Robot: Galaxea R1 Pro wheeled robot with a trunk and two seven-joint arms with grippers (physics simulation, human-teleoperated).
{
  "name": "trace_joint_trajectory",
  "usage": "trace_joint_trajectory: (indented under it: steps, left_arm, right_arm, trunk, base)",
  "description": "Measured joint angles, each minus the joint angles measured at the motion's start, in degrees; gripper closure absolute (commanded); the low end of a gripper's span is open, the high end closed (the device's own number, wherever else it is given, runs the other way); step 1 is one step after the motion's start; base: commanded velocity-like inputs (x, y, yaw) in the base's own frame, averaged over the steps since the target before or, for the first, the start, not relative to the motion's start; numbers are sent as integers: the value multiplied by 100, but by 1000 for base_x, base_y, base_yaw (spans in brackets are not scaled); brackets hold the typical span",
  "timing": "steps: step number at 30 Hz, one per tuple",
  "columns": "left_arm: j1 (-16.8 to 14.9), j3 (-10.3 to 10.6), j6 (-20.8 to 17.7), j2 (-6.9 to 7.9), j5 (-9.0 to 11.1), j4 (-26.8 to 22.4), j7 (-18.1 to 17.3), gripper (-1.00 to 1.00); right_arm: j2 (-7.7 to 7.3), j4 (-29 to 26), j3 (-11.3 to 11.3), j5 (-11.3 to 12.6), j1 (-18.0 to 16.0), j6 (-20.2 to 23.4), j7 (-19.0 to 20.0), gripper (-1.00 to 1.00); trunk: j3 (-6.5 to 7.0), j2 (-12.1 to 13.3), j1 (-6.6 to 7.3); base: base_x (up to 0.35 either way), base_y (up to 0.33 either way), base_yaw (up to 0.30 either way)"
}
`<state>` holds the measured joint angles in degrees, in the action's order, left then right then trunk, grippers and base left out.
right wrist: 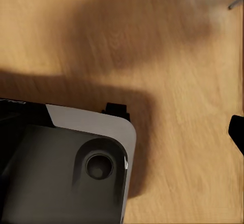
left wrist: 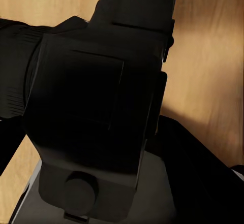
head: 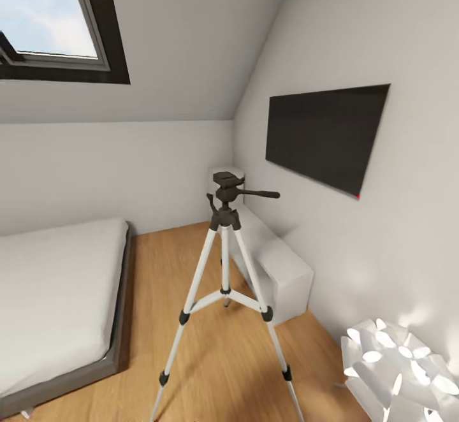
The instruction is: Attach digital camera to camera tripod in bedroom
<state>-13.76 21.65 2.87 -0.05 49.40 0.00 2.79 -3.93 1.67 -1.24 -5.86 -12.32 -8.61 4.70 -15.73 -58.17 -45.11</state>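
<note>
Stands upright on the floor [head: 210,358] between bed [head: 57,294] and TV [head: 325,135]: tripod [head: 224,262], head bare for the camera. Cannot tell if jaws are clenched, left or right.

Camera tripod [head: 224,282] stands upright on the bedroom's wooden floor [head: 210,358] beside the bed [head: 57,294], black head bare, pan handle level.

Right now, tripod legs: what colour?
Silver-white camera tripod legs with black joints; head view shows it best.
</note>
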Motion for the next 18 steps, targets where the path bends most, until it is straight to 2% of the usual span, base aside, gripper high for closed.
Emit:
trace_joint_trajectory:
  steps: [18]
  left_arm:
    - [0,0,-1,-3,-1,0,0,100]
  right_arm:
    - [0,0,0,8,0,8,0,-100]
  trunk:
    - [0,0,0]
  base:
    - [0,-271,274]
